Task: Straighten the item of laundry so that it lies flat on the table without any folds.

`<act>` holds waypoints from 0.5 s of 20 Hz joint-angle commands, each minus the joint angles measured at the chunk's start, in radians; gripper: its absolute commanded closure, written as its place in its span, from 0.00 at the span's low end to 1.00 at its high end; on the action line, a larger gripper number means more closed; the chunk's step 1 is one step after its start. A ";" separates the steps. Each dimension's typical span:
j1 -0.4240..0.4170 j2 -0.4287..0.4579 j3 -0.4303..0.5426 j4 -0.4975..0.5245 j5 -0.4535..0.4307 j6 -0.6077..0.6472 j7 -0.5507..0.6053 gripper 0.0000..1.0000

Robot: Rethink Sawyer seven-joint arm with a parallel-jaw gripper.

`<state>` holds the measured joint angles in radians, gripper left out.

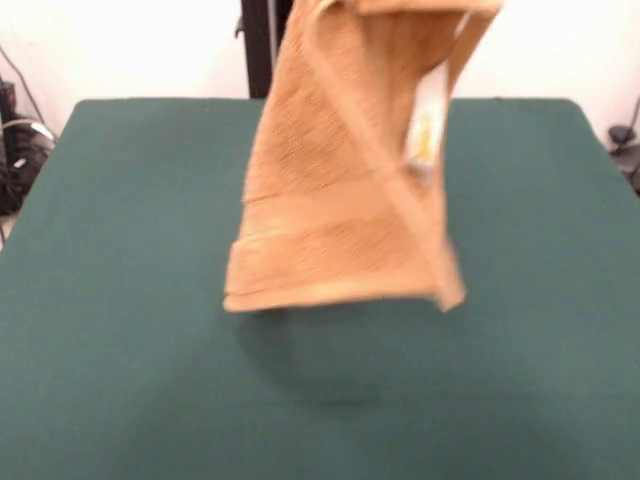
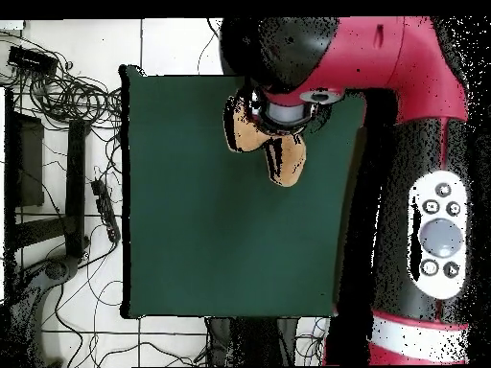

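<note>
The orange-tan towel (image 1: 340,200) hangs in the air above the dark green table (image 1: 120,300), folded lengthwise. Its lower edge with a border band is clear of the top and casts a shadow below. The white care tag (image 1: 428,125) shows on its right side. The towel's top runs out past the picture's upper edge, so the gripper holding it is hidden there. In the overhead view the arm's wrist (image 2: 286,107) covers the gripper, and bits of the towel (image 2: 251,129) stick out from under it over the table's (image 2: 211,230) near part.
The black pedestal column (image 1: 262,45) stands behind the table. Cables and black boxes lie on the floor beside the table (image 2: 58,96) and at the table's corner (image 1: 15,150). The arm's red body (image 2: 432,192) runs along one table side.
</note>
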<state>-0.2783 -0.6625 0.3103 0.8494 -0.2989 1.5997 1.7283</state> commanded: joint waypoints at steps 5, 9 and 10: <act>0.053 -0.080 -0.021 0.325 0.095 -0.188 0.147 1.00; 0.048 -0.090 -0.026 0.411 0.117 -0.292 0.158 1.00; 0.046 -0.088 -0.026 0.425 0.120 -0.315 0.161 1.00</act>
<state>-0.2622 -0.7631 0.3001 1.0076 -0.2189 1.4418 1.7283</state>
